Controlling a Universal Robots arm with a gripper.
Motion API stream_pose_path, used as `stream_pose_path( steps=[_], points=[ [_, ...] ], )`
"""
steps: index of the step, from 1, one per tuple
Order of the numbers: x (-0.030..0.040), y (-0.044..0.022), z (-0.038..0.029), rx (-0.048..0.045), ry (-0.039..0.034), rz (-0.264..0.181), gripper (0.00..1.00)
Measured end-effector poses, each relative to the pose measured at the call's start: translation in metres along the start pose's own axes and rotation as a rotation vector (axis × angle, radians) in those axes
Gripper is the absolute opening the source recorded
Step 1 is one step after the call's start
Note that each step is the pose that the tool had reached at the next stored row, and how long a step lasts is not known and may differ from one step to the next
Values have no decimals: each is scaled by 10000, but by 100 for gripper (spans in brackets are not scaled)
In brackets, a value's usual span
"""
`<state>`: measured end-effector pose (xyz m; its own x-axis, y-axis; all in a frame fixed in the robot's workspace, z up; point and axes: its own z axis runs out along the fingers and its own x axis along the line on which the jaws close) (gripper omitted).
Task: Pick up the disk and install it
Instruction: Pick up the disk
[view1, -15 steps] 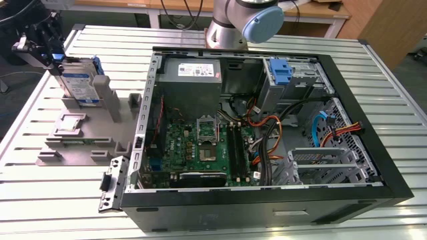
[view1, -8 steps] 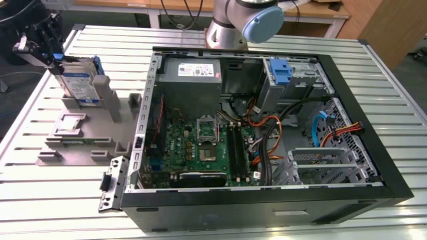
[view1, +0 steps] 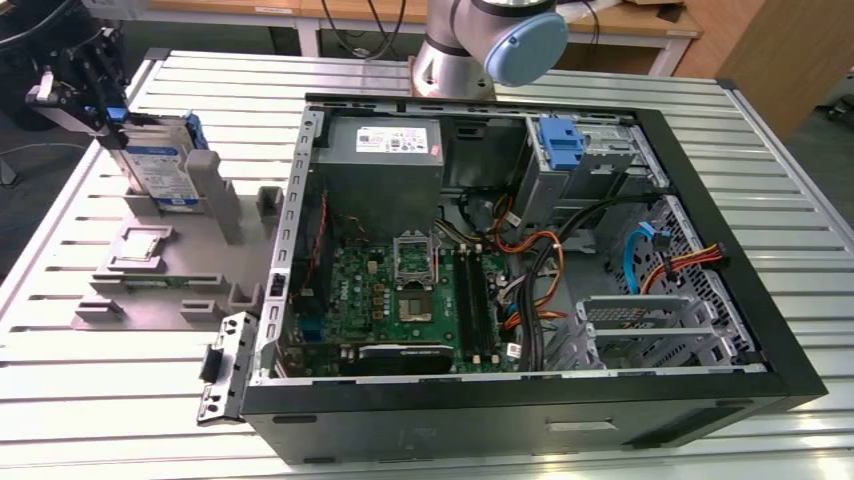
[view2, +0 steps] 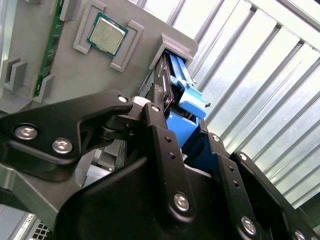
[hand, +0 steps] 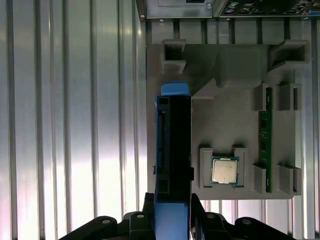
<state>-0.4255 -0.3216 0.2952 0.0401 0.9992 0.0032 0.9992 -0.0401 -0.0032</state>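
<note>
The disk (view1: 158, 165) stands on edge at the exterior view's far left, over the back of a grey fixture plate (view1: 160, 285) with slots. My gripper (view1: 111, 118) comes down on its upper end from above. In the first wrist view the disk (hand: 172, 145) appears edge-on, dark with a blue bracket, and my gripper (hand: 172, 216) has one black finger (hand: 144, 212) against each side of it. The second wrist view has the blue bracket (view2: 184, 95) sticking out between the fingers (view2: 161, 137) of my gripper (view2: 182, 125). The gripper is shut on the disk.
An open computer case (view1: 534, 395) takes up the middle and right of the slatted metal table (view1: 80, 400), with a grey power supply (view1: 380, 150), a blue caddy (view1: 567, 140) and an empty drive cage (view1: 654, 325) inside. The fixture also holds a processor chip (hand: 224, 170) and a memory stick (hand: 264, 140).
</note>
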Motion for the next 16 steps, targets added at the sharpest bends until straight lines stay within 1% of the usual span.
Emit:
stream_pose_path(
  steps=[5,8,12,13,16],
  points=[
    [0,0,0,-1,0,-3,37],
    [0,0,0,0,-1,-199,37],
    [0,0,0,0,-1,-211,37],
    [0,0,0,0,-1,-202,37],
    [0,0,1,0,-1,79,37]
  ],
)
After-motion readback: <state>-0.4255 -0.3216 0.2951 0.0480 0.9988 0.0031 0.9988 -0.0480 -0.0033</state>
